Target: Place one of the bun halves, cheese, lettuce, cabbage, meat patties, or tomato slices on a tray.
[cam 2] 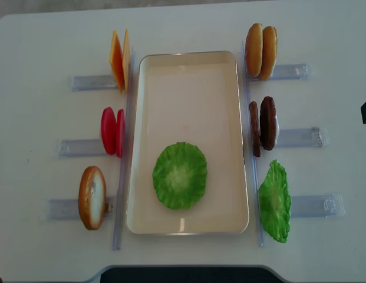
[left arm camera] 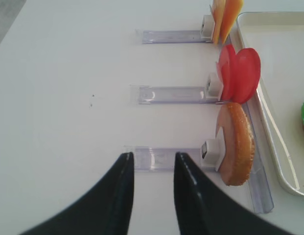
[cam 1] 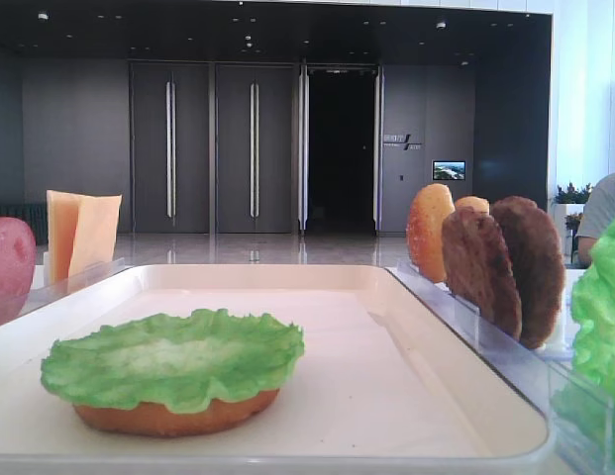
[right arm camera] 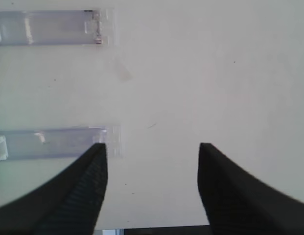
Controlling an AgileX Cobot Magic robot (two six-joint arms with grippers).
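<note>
Right end effector (right arm camera: 152,183) open, empty.

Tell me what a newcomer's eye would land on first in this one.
The bright green lettuce lying on a bun half in the near part of the cream tray. Next, the food standing upright in racks on both sides: tomato slices on the left, dark meat patties on the right.

light: bright, even | shadows: faint | wrist views: soft, tool blurred | low view: dark backdrop, foreground blurred
</note>
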